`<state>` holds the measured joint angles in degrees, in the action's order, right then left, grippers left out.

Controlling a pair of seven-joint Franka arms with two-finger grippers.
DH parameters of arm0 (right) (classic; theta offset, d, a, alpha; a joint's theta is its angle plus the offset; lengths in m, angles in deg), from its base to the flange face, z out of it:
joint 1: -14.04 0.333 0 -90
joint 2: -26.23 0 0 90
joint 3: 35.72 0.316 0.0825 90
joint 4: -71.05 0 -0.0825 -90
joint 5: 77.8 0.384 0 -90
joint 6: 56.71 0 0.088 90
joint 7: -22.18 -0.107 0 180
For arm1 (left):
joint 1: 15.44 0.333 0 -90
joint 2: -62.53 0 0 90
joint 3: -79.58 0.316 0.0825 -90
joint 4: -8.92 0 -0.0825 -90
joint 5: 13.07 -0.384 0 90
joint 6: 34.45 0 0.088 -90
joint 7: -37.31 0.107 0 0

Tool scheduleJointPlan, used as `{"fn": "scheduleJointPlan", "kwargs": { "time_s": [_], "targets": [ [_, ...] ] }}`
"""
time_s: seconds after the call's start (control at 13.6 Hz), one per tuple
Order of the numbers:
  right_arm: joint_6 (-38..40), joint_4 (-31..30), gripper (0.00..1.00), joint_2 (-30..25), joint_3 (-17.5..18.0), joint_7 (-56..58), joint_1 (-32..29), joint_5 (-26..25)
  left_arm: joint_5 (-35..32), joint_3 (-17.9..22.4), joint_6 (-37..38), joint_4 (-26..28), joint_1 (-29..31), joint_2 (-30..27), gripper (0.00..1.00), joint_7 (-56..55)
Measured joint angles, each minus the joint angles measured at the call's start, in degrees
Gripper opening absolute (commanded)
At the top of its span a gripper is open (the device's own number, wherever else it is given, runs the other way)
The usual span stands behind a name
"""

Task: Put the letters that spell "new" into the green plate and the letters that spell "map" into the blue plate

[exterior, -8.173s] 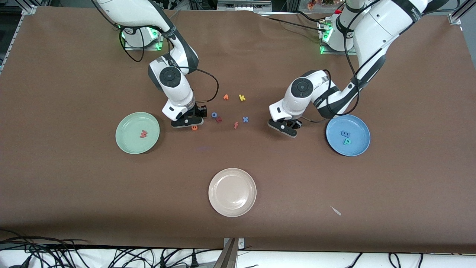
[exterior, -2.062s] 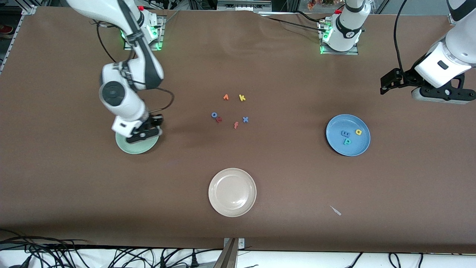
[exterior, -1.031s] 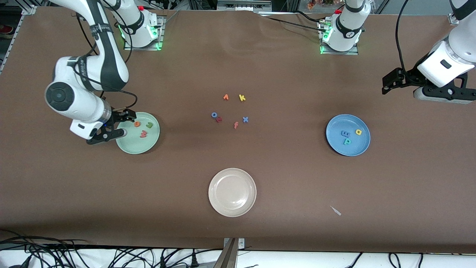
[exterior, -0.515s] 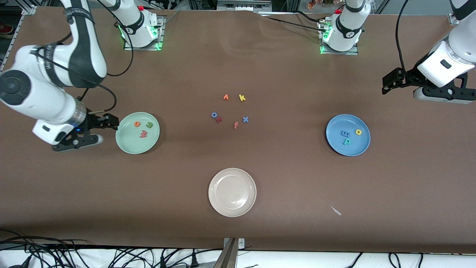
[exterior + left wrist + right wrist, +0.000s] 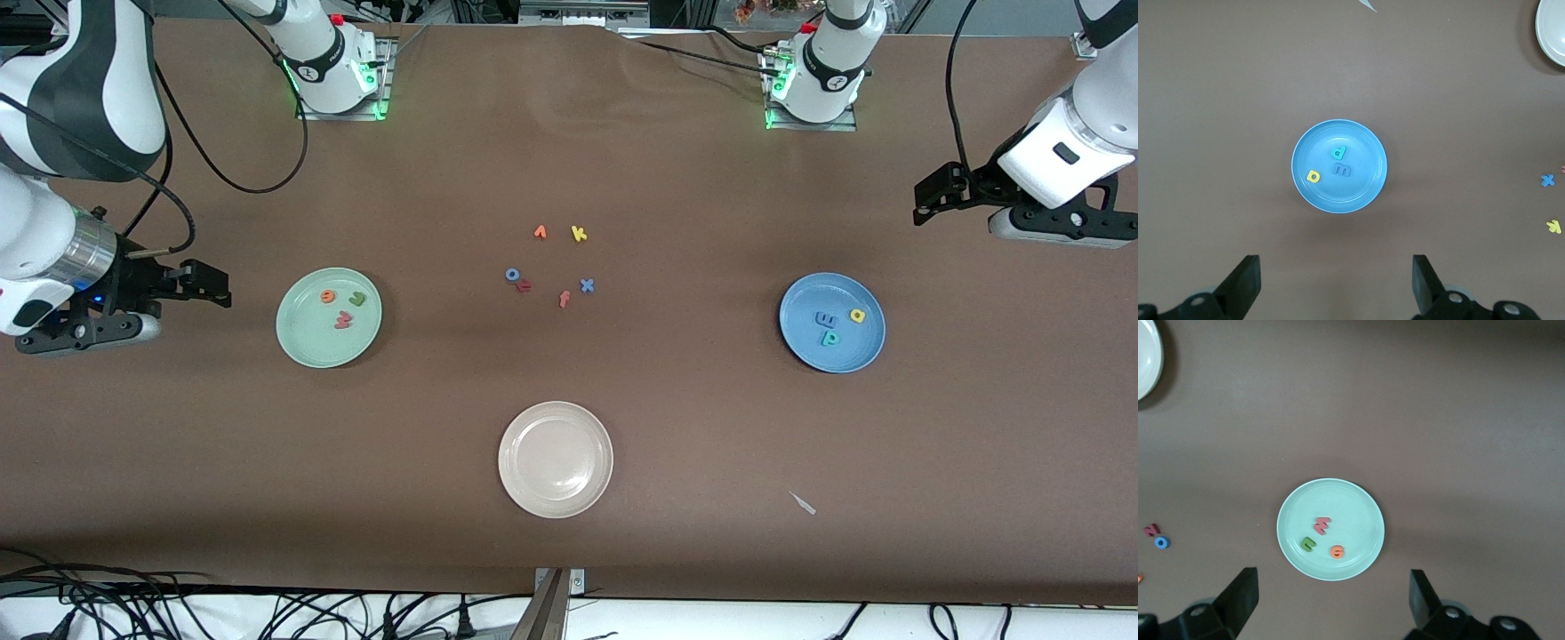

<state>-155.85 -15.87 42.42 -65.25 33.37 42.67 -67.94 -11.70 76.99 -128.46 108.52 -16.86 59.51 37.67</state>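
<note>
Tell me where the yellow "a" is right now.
The yellow "a" lies in the blue plate, toward the left arm's end of the table, beside the blue "m" and the teal "p".

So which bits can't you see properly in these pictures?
- Orange letter beside the yellow k, front view: too small to read.
- Red letter touching the blue o, front view: too small to read.
- Beige plate, right wrist view: cut off by the picture's edge.
- Right arm's elbow, front view: cut off by the edge.
</note>
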Motion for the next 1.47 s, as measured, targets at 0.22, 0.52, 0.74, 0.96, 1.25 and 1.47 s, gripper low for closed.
{"fn": "scheduleJointPlan", "kwargs": {
  "time_s": [0.22, 0.52, 0.74, 0.96, 1.25, 1.47],
  "targets": [
    [5.59, 0.74, 1.0, -1.65, 2.63, -3.42, -1.68, 0.12, 0.0, 0.0, 0.0, -0.01, 0.0, 0.01, 1.0, 0.0],
    [9.3, 0.27, 1.0, -7.02, 15.73, -4.45, -13.22, -3.84, 0.0, 0.0, 0.02, -0.02, 0.0, 0.02, 1.0, 0.0],
    [10.72, -2.63, 1.0, -11.42, 21.94, -4.88, -18.91, -5.35, 0.0, 0.0, 0.03, -0.04, 0.01, 0.04, 1.0, 0.0],
    [10.86, -4.96, 1.0, -13.72, 23.71, -4.88, -21.29, -6.78, 0.0, -0.04, 0.18, -0.04, 0.01, 0.04, 1.0, 0.0],
    [10.44, -6.08, 1.0, -14.39, 24.15, -4.88, -21.48, -10.47, 0.0, -0.52, 0.26, -0.1, -0.01, 0.04, 1.0, 0.0],
    [10.09, -6.14, 1.0, -14.38, 24.16, -4.87, -21.66, -10.81, 0.0, -0.52, 0.27, -0.13, -0.01, 0.04, 1.0, 0.0]
  ]
}}
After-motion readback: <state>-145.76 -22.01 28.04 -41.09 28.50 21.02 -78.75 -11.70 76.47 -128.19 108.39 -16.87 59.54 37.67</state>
